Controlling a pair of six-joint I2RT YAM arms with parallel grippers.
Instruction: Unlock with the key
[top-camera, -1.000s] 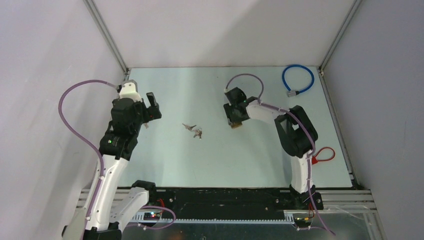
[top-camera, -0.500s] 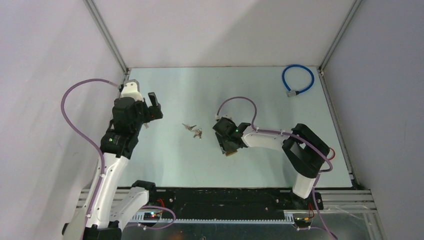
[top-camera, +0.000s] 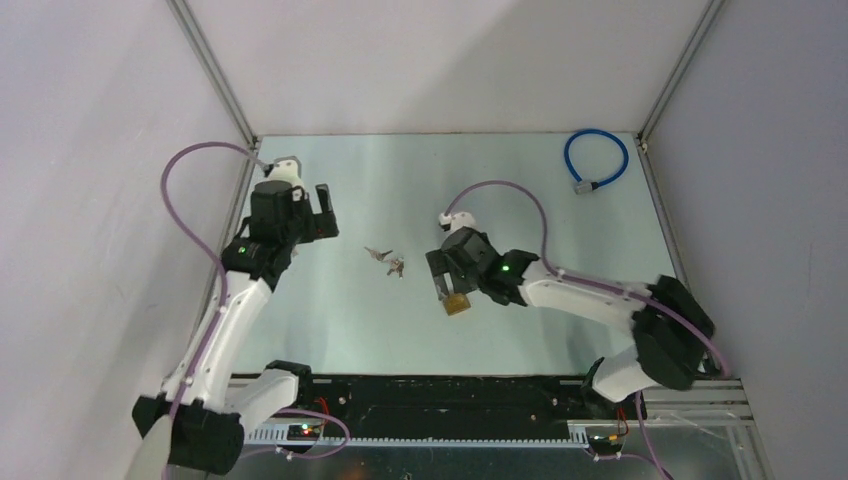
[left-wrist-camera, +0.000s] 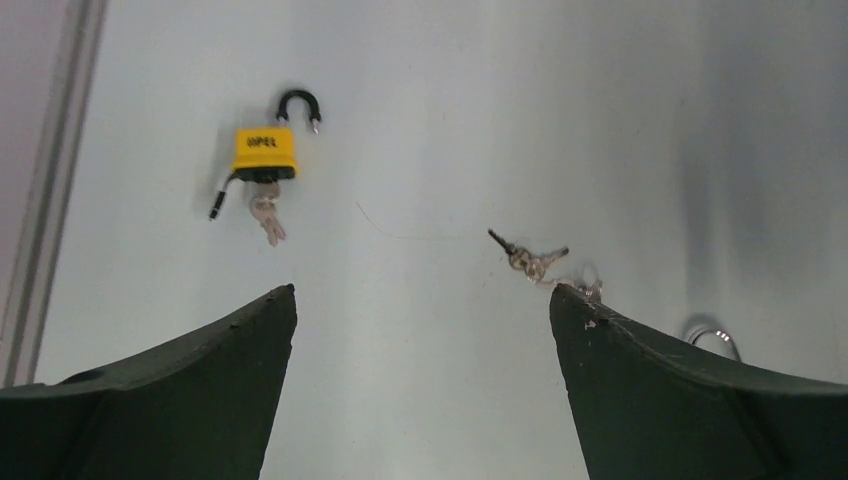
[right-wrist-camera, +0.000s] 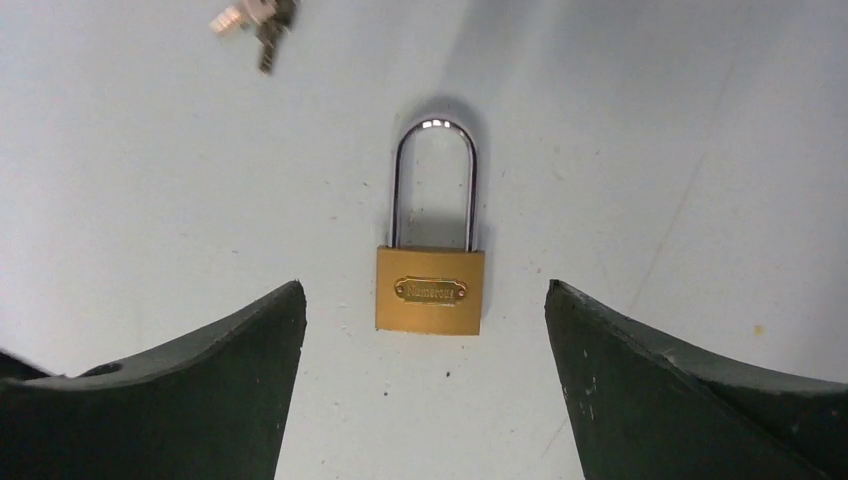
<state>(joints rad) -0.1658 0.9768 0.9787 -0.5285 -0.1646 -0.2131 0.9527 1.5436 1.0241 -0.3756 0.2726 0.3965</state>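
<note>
Right arm (top-camera: 560, 285) nearer now, right jaws apart and raised clear of flat rectangular brass padlock (right-wrist-camera: 429, 290); left jaws apart too.

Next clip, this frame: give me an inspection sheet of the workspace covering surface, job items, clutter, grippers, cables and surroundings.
Surface: pale table, flat, faint scuffs.
Job's things: brass padlock lying flat, shackle shut; key bunch loose, apart from it; yellow padlock, shackle open, key inserted.
Clutter: blue cable loop, far right corner.
Grippers: left gripper open, empty; right gripper open, fingers raised clear of the brass padlock, not touching.
Cables: left purple cable and right purple cable arc above the arms.
Surroundings: plain walls, metal frame posts.
</note>
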